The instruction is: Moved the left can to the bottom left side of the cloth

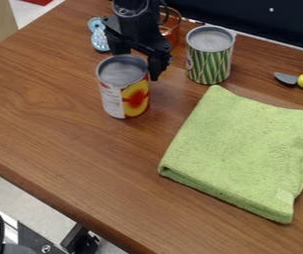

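- Gripper (137, 63): we count one, black, hanging down from the top edge; its fingers stand wide apart, one behind the left can's back rim, the other just beside that can's right side; the tip of the finger behind is hidden by the can; we cannot tell whether either finger touches the can, or whether it has any hold on it.
- Cans: we count two; both upright on the brown table (54, 119); left can (125, 87) has a red, yellow and white label, sits left of the cloth and apart from it; striped can (209, 54), green and yellowish, sits farther back, near the cloth's top corner.
- Cloth: we count one green cloth (243, 149), folded, lying flat, right of the left can.
- Knife: we count one small knife-like tool (299, 81) with a yellow handle; it is at the right edge, beyond the cloth.
- Back of table: we count one clear orange-brown container (172, 26), partly behind the gripper; one light-blue item (99, 37), left of the gripper; we cannot tell what it is.
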### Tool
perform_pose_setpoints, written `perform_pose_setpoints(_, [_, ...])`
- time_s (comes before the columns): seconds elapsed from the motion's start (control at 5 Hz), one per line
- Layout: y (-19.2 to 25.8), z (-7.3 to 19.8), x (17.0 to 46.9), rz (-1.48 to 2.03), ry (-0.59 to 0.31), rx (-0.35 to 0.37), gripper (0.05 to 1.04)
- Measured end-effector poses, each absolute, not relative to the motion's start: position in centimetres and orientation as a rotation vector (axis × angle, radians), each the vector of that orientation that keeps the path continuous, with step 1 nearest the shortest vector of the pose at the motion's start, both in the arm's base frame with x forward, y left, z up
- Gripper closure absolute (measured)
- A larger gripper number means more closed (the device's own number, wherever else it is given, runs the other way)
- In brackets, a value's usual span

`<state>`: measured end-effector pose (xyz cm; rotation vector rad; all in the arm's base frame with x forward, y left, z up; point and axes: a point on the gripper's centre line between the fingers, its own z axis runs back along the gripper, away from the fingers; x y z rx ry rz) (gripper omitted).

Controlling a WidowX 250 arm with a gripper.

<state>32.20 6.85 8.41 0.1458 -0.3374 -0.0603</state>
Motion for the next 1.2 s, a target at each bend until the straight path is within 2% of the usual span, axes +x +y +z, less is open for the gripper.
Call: perform_pose_setpoints(1.2, [7.8,8.1,25.2,-0.199,-0.235,0.163,0.083])
